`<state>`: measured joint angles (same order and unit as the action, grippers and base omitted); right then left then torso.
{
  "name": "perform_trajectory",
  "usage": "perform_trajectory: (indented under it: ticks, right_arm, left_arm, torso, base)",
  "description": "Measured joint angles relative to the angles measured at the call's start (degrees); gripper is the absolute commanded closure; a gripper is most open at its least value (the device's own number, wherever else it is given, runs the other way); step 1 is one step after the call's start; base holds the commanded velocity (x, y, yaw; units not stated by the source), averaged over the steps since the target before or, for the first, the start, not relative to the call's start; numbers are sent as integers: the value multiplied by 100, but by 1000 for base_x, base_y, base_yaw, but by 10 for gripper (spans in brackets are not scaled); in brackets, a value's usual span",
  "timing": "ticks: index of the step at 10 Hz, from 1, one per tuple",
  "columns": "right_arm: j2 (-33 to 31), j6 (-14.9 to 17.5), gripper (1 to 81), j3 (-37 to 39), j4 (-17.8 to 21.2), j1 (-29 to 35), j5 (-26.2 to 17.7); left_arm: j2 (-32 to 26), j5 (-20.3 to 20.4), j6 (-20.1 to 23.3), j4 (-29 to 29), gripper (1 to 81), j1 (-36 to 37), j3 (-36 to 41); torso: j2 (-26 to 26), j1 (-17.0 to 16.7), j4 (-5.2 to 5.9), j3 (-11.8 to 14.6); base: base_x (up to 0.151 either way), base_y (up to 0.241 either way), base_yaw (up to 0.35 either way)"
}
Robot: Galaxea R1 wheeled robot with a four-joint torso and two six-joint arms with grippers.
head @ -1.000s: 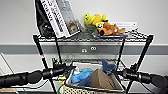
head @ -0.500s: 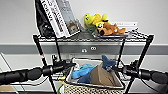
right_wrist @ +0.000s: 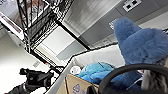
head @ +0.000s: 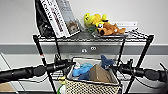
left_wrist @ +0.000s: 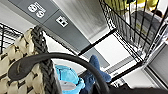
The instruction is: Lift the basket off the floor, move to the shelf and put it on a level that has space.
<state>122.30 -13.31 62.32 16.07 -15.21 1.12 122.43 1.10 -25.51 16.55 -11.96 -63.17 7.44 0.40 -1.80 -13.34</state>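
The left gripper [head: 70, 64] and right gripper [head: 115, 67] are flanking the basket [head: 91, 80]; whether their fingers are clamping, I cannot tell; the basket is hanging off the floor at the shelf [head: 93, 39], its placing still pending.

Both arms [head: 30, 71] forward, level

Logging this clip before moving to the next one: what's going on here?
The robot holds a cream woven basket between its two arms, one at each side, in front of a black wire rack. The basket carries blue plush toys and a small cardboard box. It sits at about the height of the tier under the top one. The top tier already holds leaning books and yellow and orange plush toys.
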Motion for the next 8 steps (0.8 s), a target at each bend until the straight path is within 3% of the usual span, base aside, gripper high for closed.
perform_trajectory:
  ticks: [8]
  right_arm:
    - [739, -29, 811, 1273, 38, 538, -522]
  left_arm:
    - [772, -521, 11, -2, 811, 332, -1381]
  torso:
    - [-4, 5, 0, -2]
  base:
    - [0, 0, 0]
